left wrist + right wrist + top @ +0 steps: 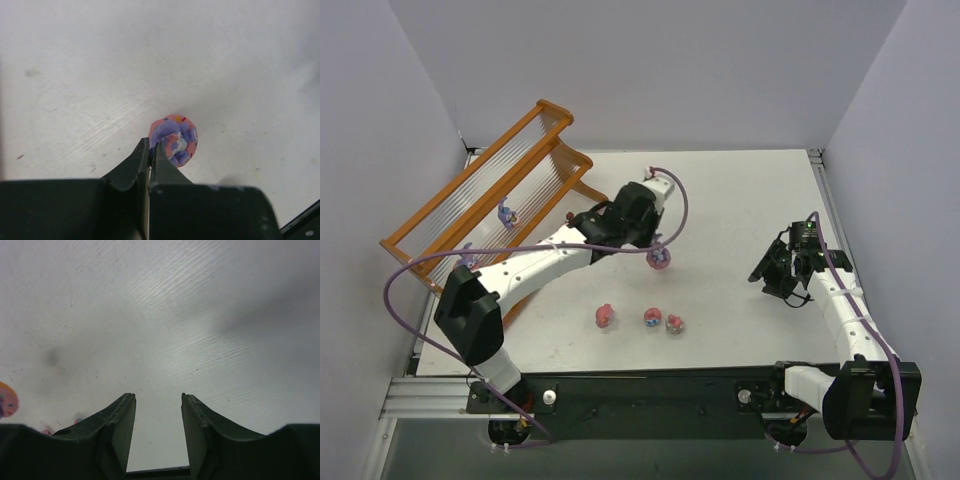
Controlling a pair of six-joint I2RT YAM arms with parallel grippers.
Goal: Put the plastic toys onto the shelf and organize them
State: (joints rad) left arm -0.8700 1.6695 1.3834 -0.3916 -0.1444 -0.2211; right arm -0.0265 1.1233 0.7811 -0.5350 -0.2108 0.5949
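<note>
Pink-purple toy [175,140] at closed left pincer [151,146] tip

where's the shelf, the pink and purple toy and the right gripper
shelf [485,185], top external view, pale rods
pink and purple toy [172,139], left wrist view, purple centre
right gripper [158,399], right wrist view, two fingers at the bottom

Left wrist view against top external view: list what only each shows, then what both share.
Only left wrist: the left arm's jaws pressed shut, a round pink plastic toy bearing a purple figure at their tips. Only top external: the orange-brown wooden rod shelf, a small purplish toy on it, three pink toys on the white table, the right arm. Both: that pink-and-purple toy and the table.
</note>
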